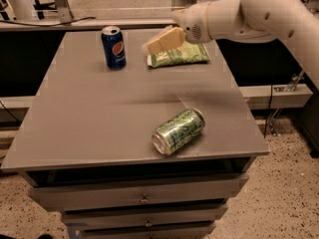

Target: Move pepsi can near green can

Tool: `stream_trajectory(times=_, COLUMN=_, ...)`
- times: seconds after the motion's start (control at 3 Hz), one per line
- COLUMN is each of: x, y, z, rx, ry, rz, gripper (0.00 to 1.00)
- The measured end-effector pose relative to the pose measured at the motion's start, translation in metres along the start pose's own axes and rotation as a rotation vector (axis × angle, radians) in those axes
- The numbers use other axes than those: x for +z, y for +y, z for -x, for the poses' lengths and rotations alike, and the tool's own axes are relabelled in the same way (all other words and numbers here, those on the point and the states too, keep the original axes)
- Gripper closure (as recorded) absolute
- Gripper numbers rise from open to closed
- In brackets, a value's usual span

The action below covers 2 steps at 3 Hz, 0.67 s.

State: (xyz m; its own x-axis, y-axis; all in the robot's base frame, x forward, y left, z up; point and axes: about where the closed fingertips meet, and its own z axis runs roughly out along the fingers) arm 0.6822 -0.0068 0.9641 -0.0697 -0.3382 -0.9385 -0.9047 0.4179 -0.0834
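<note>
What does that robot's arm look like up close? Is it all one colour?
Not quite. The arm is a thick, rounded tube in smooth cream-white, with a small dark speckled round patch near the wrist. No cables show on it. The gripper, above the back of the table by the chip bag, is a tan, blockier piece.
</note>
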Motion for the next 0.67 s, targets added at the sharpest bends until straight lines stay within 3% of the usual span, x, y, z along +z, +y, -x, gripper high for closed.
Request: stream_trajectory(times=0.67, x=0.081, y=0.009, z=0.015, rx=-0.142, ry=-0.07, rz=0.069, gripper=0.0)
